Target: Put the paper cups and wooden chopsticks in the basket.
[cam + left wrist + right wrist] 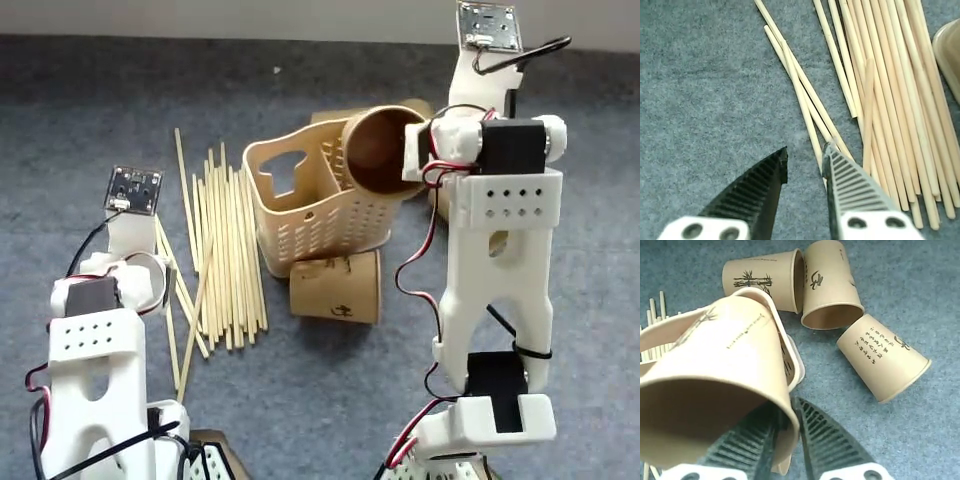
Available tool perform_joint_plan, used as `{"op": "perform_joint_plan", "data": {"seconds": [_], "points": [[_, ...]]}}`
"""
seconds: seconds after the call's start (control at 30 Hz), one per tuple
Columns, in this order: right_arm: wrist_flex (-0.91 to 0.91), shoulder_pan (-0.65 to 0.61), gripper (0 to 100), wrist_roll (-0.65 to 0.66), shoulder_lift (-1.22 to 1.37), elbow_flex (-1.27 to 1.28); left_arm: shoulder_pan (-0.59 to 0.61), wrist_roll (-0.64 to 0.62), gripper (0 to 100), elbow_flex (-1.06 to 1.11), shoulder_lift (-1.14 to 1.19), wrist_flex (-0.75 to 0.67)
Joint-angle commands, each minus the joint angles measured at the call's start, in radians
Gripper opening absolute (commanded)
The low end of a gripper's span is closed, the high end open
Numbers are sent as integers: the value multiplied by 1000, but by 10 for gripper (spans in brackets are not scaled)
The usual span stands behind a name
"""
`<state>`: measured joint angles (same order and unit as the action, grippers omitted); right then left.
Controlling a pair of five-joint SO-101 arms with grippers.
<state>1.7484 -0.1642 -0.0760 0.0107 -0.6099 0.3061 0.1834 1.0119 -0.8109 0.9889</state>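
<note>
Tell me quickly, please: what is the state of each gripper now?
Left gripper: open, holding nothing, above the chopsticks.
Right gripper: closed on the rim of a paper cup.

The white plastic left arm (88,380) is standing at the near left corner of the grey carpeted surface (690,75), bending forward at the wrist. Its left hand (806,150) is pointing down close over that surface, with the black ribbed finger (757,187) and the pale ribbed finger (852,192) standing apart and a gap showing between their tips. The white plastic right arm (497,250) is lying stretched well out from its base, and its right hand (790,407) is gripping the rim of a tan paper cup (715,365), pinching the wall between two dark ribbed fingers (827,440).
</note>
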Motion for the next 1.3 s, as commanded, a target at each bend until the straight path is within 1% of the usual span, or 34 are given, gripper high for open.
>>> {"op": "perform_joint_plan", "data": {"seconds": [0.0,0.17,0.27,0.33,0.57,0.63,0.8,0.87,0.93,1.03,1.27], "points": [[15,-39,26,-9,-7,-4,4,-11,147,1,-2,-11],[-2,-62,204,-72,-15,-31,4,-11,147,12,-2,-12],[-19,-64,289,-40,-10,-104,4,-11,147,12,-2,-12],[-38,-64,313,-25,-15,-154,4,-11,147,13,-2,-12],[-35,-114,314,52,-15,-440,2,-11,147,13,-2,-12],[5,-124,314,72,-5,-463,2,-11,147,13,-2,-12],[10,-105,314,78,-7,-325,2,-11,147,33,-2,-31],[-21,-114,314,112,-5,-254,4,-11,147,53,-2,-60],[-85,-113,314,141,-5,-166,4,-11,147,65,-2,-75],[-193,-113,314,146,-5,-67,4,-11,147,71,-2,-75],[-392,-113,314,146,-7,-45,2,-9,147,87,-2,-77]]}}
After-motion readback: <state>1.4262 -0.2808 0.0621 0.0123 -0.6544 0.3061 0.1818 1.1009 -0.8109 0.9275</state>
